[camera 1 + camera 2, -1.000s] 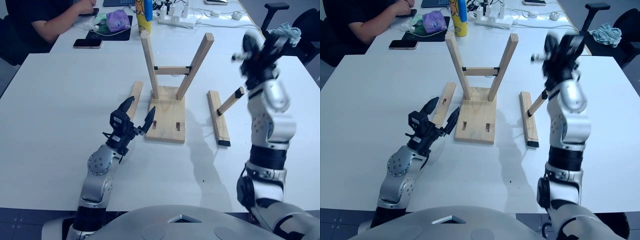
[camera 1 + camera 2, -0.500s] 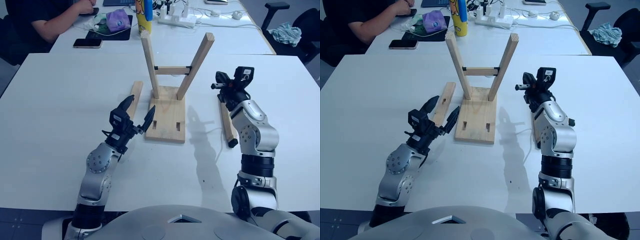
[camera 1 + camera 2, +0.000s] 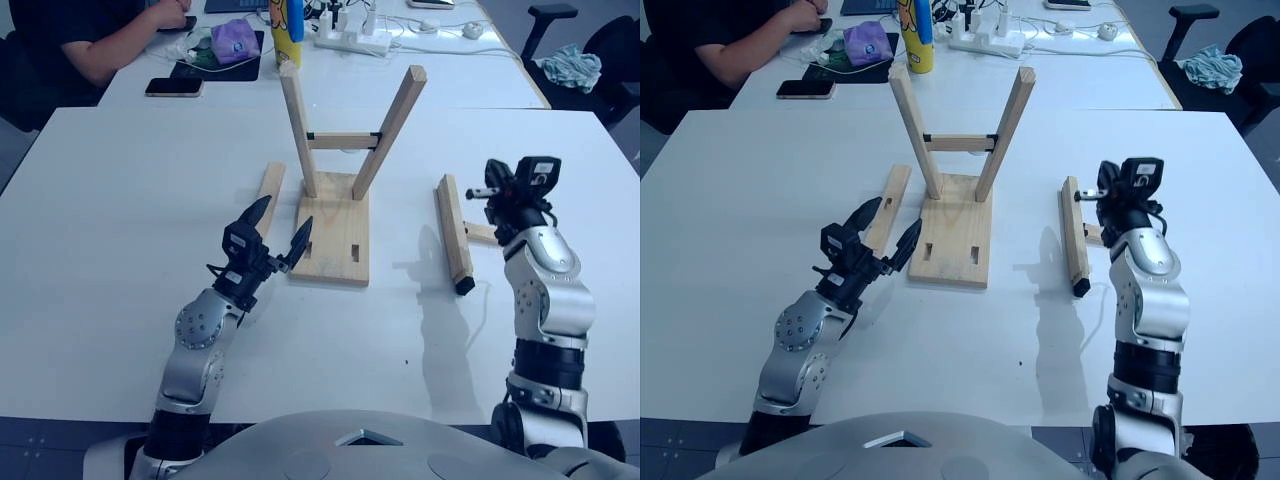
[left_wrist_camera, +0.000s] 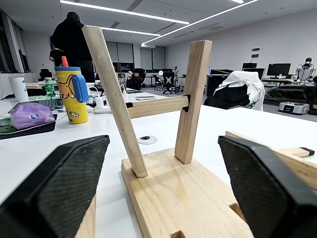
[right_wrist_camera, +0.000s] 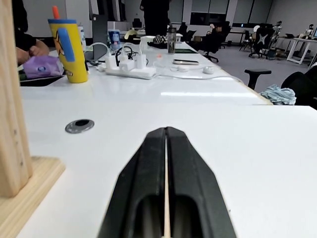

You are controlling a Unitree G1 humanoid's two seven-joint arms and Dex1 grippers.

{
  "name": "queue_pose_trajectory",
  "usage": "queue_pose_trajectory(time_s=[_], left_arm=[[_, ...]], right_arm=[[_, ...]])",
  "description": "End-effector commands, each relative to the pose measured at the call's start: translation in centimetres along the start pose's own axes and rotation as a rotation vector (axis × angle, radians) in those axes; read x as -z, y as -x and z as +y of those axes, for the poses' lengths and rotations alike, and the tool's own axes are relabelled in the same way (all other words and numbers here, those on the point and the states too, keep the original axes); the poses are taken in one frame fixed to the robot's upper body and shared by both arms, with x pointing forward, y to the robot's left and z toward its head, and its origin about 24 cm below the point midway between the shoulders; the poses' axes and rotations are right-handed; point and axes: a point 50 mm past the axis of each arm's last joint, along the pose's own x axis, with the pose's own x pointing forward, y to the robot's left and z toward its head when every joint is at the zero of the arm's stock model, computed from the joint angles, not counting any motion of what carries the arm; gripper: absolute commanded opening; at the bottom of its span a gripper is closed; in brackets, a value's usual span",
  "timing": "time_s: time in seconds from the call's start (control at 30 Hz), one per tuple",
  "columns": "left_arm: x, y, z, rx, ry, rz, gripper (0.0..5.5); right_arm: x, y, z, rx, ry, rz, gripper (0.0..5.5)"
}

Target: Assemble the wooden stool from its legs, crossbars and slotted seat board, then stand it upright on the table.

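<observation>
Right of the seat board (image 3: 335, 238), the lengthwise-laid loose leg (image 3: 451, 230) is neighboured by closed, empty right fingers (image 5: 143, 183); left fingers (image 3: 256, 212) are held wide, empty.

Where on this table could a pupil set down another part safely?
Bare: the table left of the loose leg, and the near strip in front of the seat board. Crowded: either side of that board, by the left gripper and the right-hand leg.

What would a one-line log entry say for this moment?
left end effector: open, near seat board | right end effector: shut, beside loose leg | seat board: two upright legs slotted in
</observation>
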Motion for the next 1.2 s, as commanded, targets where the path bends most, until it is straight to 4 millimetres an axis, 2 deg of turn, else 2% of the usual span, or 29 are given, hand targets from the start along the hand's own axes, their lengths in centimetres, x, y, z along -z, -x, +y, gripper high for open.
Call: queue_pose_trajectory(time_s=[0.03,0.2,0.37,0.57,0.93,1.13,1.2], left_arm=[[-0.1,0.6,-0.3,-0.019,0.003,0.010,4.07],[-0.1,1.5,-0.7,-0.037,0.015,0.026,4.07],[-0.1,1.8,-1.1,-0.047,0.022,0.036,4.07],[-0.2,1.6,-1.0,-0.040,0.021,0.036,4.07],[-0.3,1.5,-0.7,-0.024,0.016,0.041,4.07],[-0.3,1.2,-0.5,-0.020,0.012,0.035,4.07],[-0.3,1.1,-0.5,-0.016,0.010,0.032,4.07]], right_arm=[[0.3,1.9,0.2,-0.083,-0.042,0.085,0.30],[0.6,4.1,-0.1,-0.086,-0.046,0.200,0.95],[1.2,4.7,-0.5,-0.054,-0.007,0.312,1.71],[2.9,5.0,0.3,-0.077,0.016,0.458,2.57],[4.1,4.7,0.4,-0.030,0.054,0.509,2.57],[4.9,4.5,1.1,-0.045,0.060,0.547,1.79],[4.8,4.3,1.2,-0.054,0.118,0.542,1.49]])
